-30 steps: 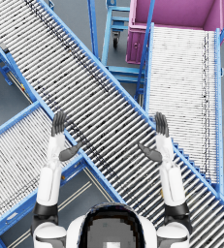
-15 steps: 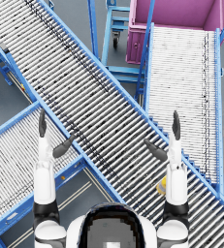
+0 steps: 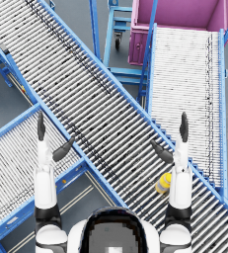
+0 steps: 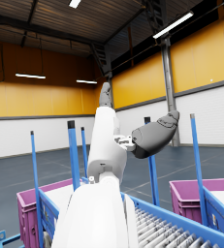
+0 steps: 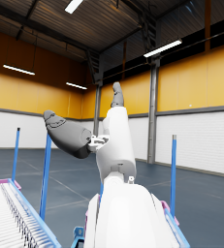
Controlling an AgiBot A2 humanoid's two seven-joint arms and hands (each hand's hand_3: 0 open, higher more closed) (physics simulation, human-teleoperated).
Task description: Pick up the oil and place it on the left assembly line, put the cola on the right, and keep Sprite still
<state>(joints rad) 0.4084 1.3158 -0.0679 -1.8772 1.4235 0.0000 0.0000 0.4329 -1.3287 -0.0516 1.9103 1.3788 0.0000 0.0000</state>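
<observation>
A yellow oil bottle (image 3: 163, 183) lies on the diagonal roller conveyor (image 3: 100, 113), right against my right forearm, which hides part of it. My right hand (image 3: 178, 147) is raised above the belt beyond the bottle, fingers straight, thumb spread, holding nothing. My left hand (image 3: 47, 144) is raised the same way over the conveyor's left rail, also holding nothing. In the wrist views, the left hand (image 4: 128, 138) and the right hand (image 5: 96, 138) point up at the hall ceiling with nothing in them. No cola or Sprite shows in any view.
A second roller line (image 3: 12, 168) runs at lower left, a third (image 3: 184, 89) at the right, ending at a purple bin (image 3: 184, 15). Blue rails and frame posts (image 3: 93, 24) border every line, with grey floor between them.
Both hands have moved apart, outward and slightly away from me, and turned edge-on. The yellow bottle has come into view beside my right forearm.
</observation>
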